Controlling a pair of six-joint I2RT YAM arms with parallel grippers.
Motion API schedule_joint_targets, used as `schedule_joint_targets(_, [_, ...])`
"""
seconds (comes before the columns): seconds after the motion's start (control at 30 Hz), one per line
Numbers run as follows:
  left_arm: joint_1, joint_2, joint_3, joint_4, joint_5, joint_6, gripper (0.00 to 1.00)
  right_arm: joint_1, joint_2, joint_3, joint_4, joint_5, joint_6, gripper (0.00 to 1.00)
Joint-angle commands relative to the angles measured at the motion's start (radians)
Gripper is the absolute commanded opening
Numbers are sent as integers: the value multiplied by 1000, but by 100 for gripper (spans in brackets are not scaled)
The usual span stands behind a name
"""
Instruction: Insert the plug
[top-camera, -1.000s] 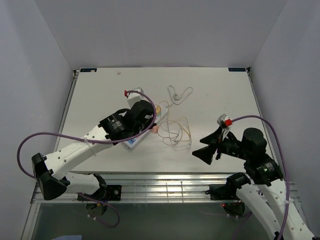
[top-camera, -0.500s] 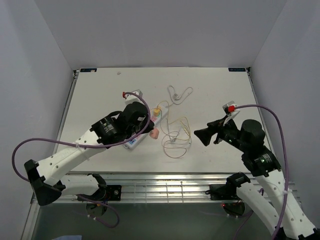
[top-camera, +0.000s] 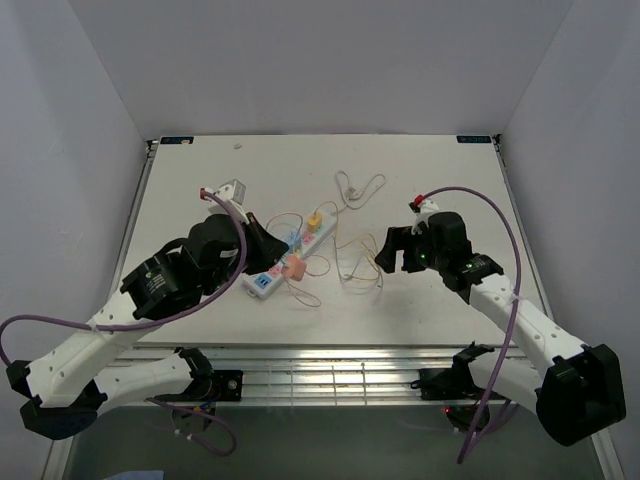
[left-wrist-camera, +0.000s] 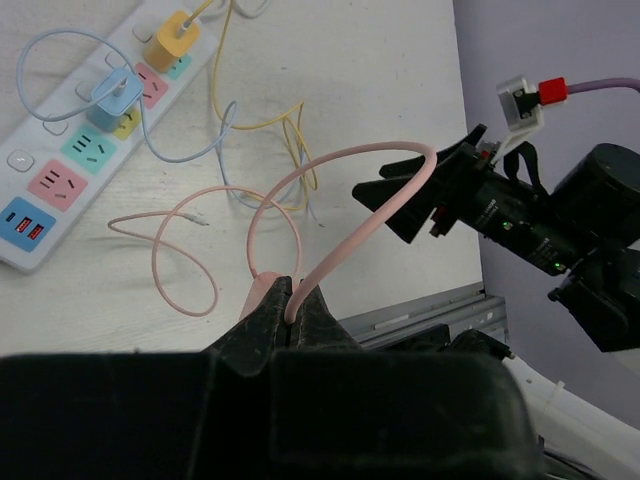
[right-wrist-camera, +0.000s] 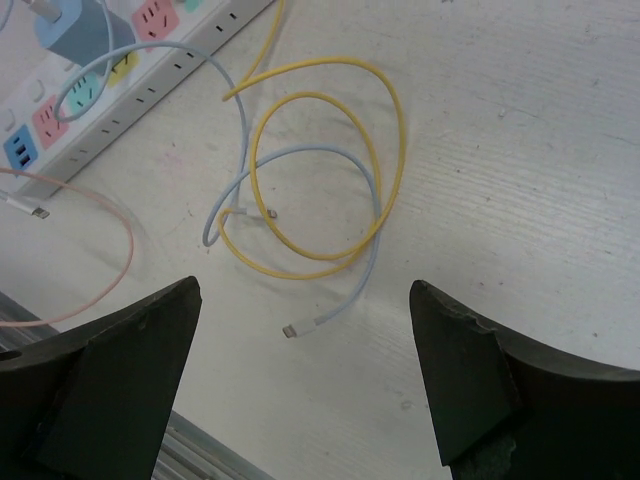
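The left gripper (left-wrist-camera: 290, 306) is pressed together on the pink plug's cable, with the cable (left-wrist-camera: 350, 215) rising between the fingertips and arching away. In the top view the plug (top-camera: 293, 268) hangs just beside the strip's (top-camera: 283, 258) near half, on its right side; whether it touches the strip cannot be told. The cable drops into a loose loop on the table (top-camera: 440, 170).

The strip lies at a slant. A blue plug (left-wrist-camera: 118, 95) and a yellow plug (left-wrist-camera: 172, 40) sit in sockets at its far half. The sockets nearer the USB end are free.

The right gripper (top-camera: 397, 262) is spread wide with nothing between its fingers (right-wrist-camera: 130, 370). It hovers over the table right of the strip, above a coil of yellow cable (right-wrist-camera: 395, 170) and a blue cable (right-wrist-camera: 345, 300) whose loose end lies on the table between the fingers.
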Motion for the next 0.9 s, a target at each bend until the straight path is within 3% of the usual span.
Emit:
schedule_joint_targets(0.0, [-1, -71, 6, -6, 23, 3, 0, 34, 30, -5, 149, 26, 82, 90])
schedule_joint_targets(0.17, [-2, -69, 20, -39, 33, -26, 0, 207, -81, -46, 314, -52, -27, 90])
schedule_joint_targets(0.3, [-1, -36, 57, -103, 10, -87, 0, 258, -255, -135, 456, -332, -93, 90])
schedule_joint_targets(0.4, [-1, 3, 92, -190, -7, -156, 0, 338, -336, -137, 490, -432, -192, 90])
schedule_joint_targets(0.57, [-1, 40, 103, -241, 29, -239, 0, 549, -227, 13, 378, -293, -410, 90])
schedule_joint_targets(0.73, [-1, 67, 78, -243, 42, -281, 0, 727, -61, 191, 246, -33, -510, 90])
schedule_joint_targets(0.87, [-1, 81, 65, -241, 62, -291, 0, 771, 56, 268, 225, 40, -564, 90])
